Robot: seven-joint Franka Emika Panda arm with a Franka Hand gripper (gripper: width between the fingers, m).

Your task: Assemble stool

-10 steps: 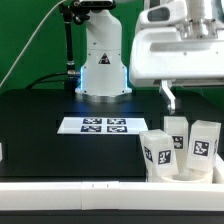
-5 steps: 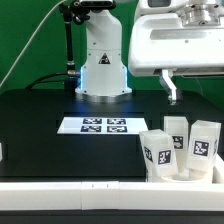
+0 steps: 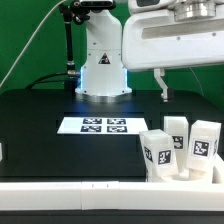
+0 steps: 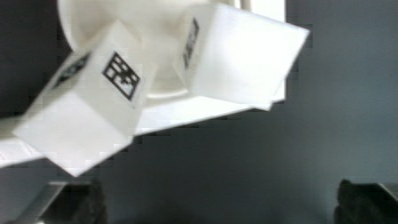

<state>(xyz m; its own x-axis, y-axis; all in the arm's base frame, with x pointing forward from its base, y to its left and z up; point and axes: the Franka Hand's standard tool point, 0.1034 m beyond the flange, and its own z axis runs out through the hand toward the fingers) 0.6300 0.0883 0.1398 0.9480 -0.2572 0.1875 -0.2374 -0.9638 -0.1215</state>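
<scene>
Three small white blocky stool legs with black-and-white tags stand in a cluster at the exterior view's right: one in front [image 3: 157, 152], one behind [image 3: 176, 130] and one furthest right [image 3: 203, 140]. In the wrist view two legs [image 4: 93, 105] [image 4: 240, 60] lie over the round white seat [image 4: 151, 35], which they partly hide. My gripper [image 3: 164, 92] hangs high above and behind the legs, touching nothing. In the wrist view the gripper [image 4: 219, 205] is open wide and empty, with dark fingers [image 4: 71, 200] at the frame's corners.
The marker board [image 3: 103, 125] lies flat on the black table in the middle. The arm's white base [image 3: 103, 62] stands behind it. A long white wall strip [image 3: 90, 190] runs along the table's front edge.
The gripper has risen and shifted a little toward the exterior view's left. The legs and the marker board have not moved.
</scene>
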